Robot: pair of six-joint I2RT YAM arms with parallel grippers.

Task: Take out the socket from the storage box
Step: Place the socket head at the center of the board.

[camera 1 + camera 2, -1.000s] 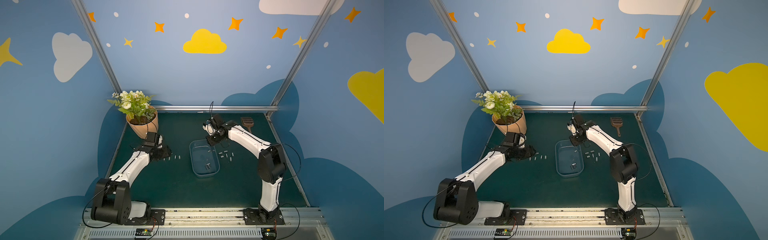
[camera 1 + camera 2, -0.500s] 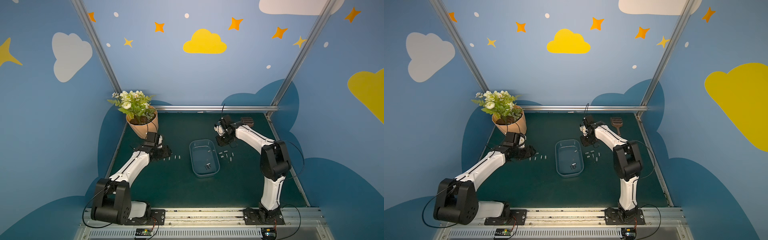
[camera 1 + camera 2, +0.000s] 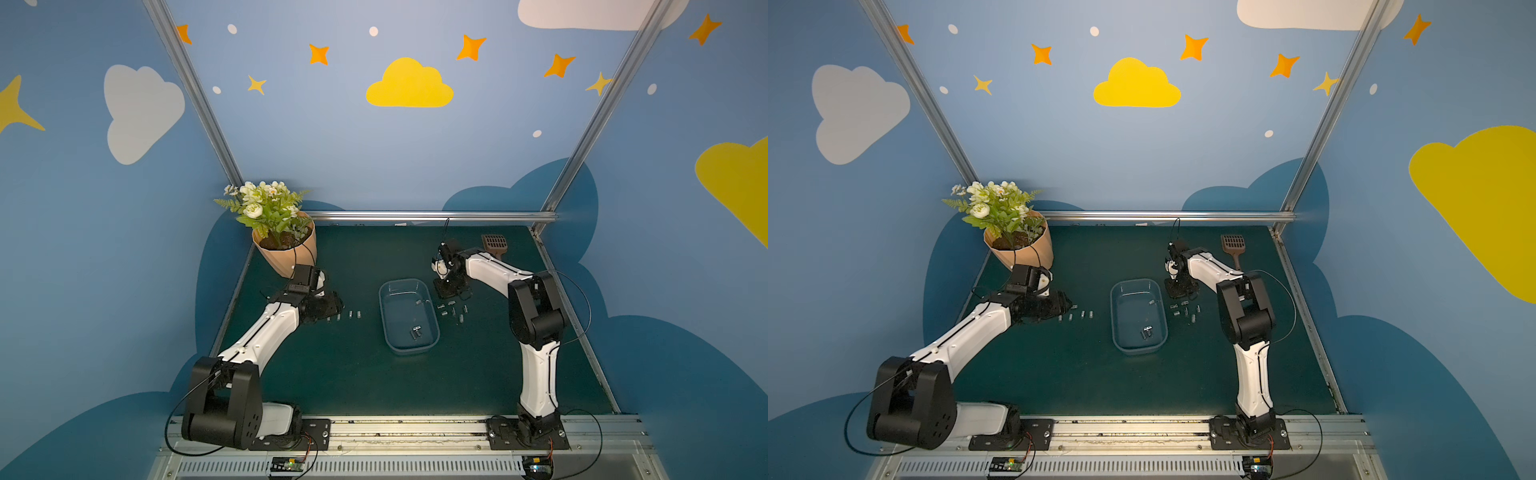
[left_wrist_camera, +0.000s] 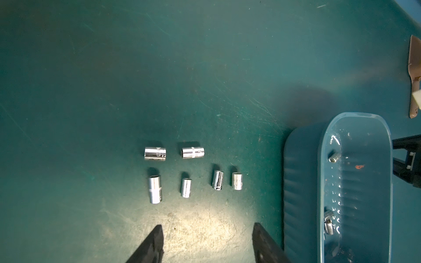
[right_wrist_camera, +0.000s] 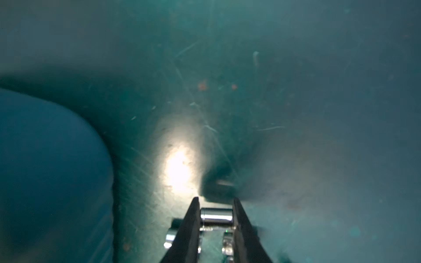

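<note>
One flowerpot (image 3: 284,259) stood in the far left corner of the mat (image 3: 332,374). Just in front of it the left gripper (image 4: 207,227) hung low over the mat, jaws well apart and empty. Six sockets (image 4: 155,154) lay on their sides beyond its tips, none touching, two at right angles to the other four. One bore faint engraving, too small to read.

The box (image 4: 296,182) sat mid-mat, its long axis running from near edge to far. Three sockets lay inside: one (image 3: 419,302) near the far end by the right wall, and two (image 3: 417,332) close together toward the near end. An orange speck (image 4: 359,167) marked its floor, and no letters could be made out there.

Just right of the box's far corner the right gripper (image 5: 216,200) pointed down at the mat, clamped on a socket (image 5: 216,216). That socket was outside the box and sat crosswise in the grip, with its long axis running across the gap and its ends against the fingers (image 5: 191,227). Whether it touched the mat could not be told, since the wrist view was blurred. Bits of bright metal (image 5: 169,240) showed beside the fingers, cut off by them.

A loose cluster of sockets (image 3: 453,311) lay right of the box, on the near side of that gripper, too small to count surely. A brown scoop (image 3: 494,243) lay at the far right, its handle partly hidden by the right arm (image 3: 498,274).
</note>
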